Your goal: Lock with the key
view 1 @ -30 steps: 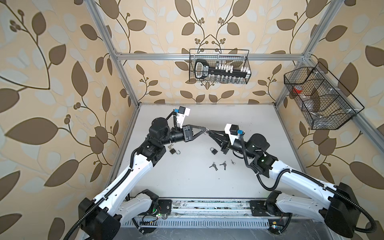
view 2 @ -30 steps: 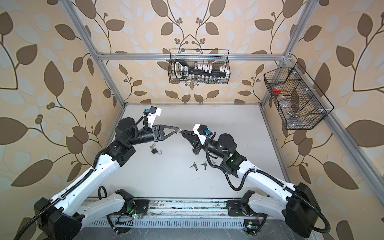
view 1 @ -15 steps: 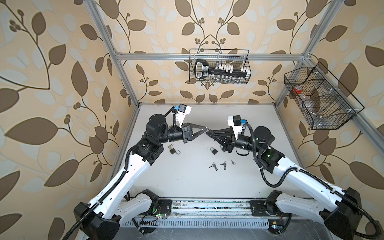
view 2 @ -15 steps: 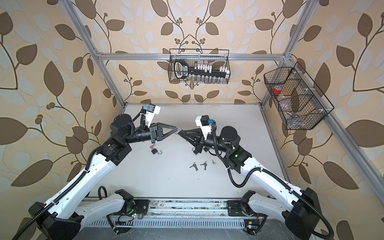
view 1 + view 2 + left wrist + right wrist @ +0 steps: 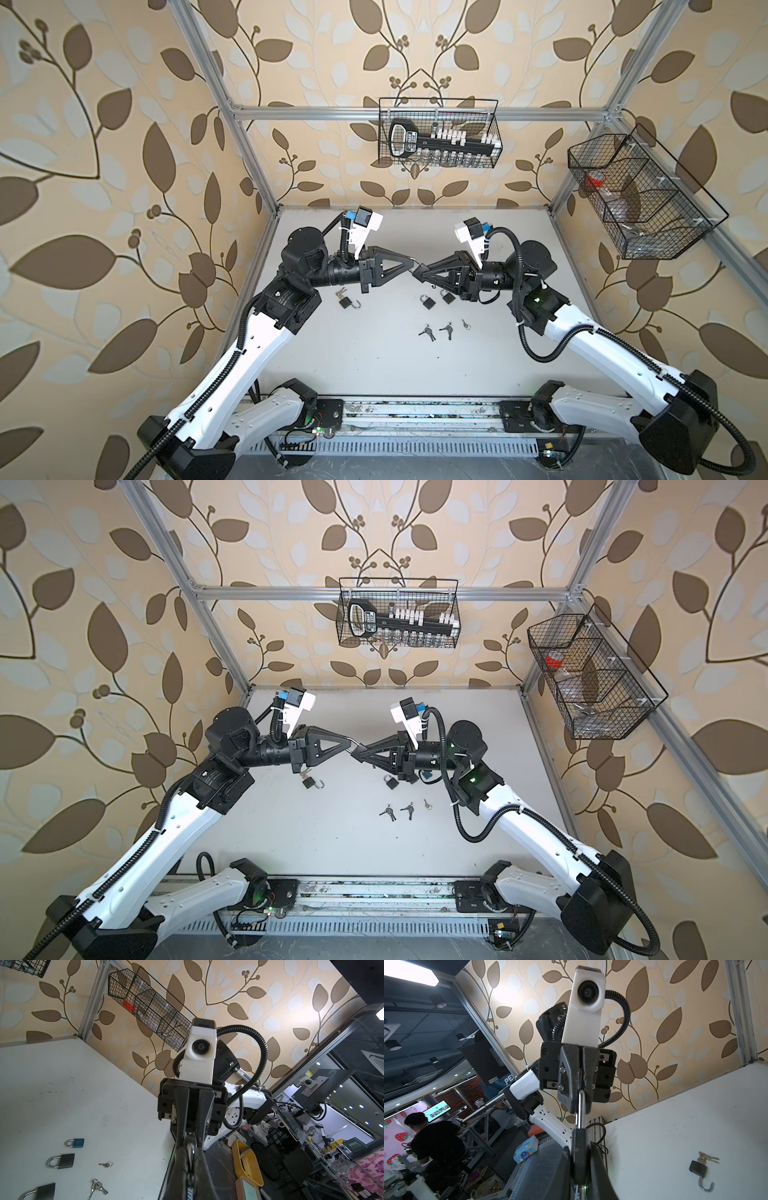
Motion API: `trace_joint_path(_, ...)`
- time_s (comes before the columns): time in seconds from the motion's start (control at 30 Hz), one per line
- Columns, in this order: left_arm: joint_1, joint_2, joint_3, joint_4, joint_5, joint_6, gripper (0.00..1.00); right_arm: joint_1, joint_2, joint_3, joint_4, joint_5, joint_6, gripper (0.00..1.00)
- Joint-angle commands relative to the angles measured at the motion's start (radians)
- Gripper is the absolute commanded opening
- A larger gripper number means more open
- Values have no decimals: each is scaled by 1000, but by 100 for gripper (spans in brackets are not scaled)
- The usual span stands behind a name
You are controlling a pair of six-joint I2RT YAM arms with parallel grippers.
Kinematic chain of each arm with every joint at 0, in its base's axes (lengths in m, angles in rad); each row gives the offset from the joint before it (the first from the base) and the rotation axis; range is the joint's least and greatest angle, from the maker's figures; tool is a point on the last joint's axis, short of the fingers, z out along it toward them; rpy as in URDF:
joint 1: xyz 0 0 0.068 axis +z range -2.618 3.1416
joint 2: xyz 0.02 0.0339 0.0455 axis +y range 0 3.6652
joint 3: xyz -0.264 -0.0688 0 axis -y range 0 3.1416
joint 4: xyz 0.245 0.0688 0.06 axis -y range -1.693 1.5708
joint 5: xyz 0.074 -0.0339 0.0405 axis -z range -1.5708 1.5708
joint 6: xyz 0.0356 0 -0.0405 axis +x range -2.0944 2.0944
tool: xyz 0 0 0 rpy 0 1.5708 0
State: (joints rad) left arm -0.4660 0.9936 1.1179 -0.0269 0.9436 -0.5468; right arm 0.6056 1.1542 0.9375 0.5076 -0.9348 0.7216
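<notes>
Two pincers meet in mid-air over the bench, sharing one small padlock.
The left pincer is clenched on the silver shackle, and the right pincer grasps the dark body of the padlock, tip to tip above the middle of the bench. In both top views the black fingers hide nearly all of it, and whether a key sits in it cannot be told. Below the left pincer an open padlock lies on the bench with a bunch of keys touching it. Under the right pincer lie two grey padlocks and, just beside them, a blue padlock, all closed. Nearer the front edge lie two key bunches and a single key, apart from the locks. A wire basket hangs on the back wall.
</notes>
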Motion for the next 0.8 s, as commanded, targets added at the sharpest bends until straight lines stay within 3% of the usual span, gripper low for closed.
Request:
trace_joint_path(0.0,-3,-18,33,8,11,33,0,-1,-2,46,99,-74,65,0)
trace_joint_path(0.77,-72,-4,-43,21,-23,32,0,-1,24,88,162,-65,128,0)
